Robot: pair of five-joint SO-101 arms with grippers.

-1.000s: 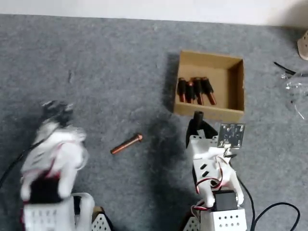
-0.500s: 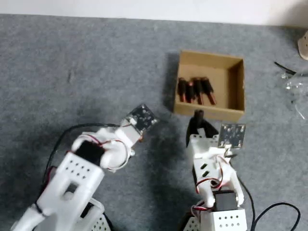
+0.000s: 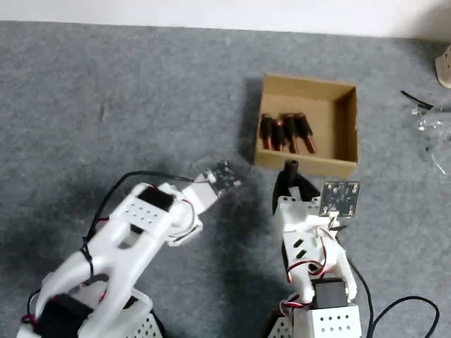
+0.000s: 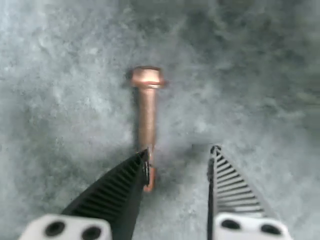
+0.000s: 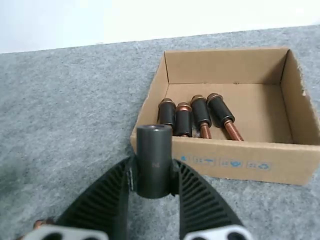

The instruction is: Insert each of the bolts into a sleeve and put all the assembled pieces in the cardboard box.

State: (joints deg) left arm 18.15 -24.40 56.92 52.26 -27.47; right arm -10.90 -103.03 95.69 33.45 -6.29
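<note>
four sleeved copper bolts (image 3: 285, 132) lie in the brown cardboard box (image 3: 335, 116); left pincer (image 4: 180, 151) gapes over the last bare bolt (image 4: 147, 112); right pincer (image 5: 152, 169) clamps a dark cylindrical sleeve (image 5: 153, 145).

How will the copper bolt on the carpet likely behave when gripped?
The copper bolt looks like rigid metal, so it should not bend. Its round shank may roll, though the grey carpet likely damps that.

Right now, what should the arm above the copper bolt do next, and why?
Probably slide the open left gripper sideways until the bolt lies between its fingers. The bolt's tip lies off-centre, by one finger, and the right gripper holds a sleeve.
</note>
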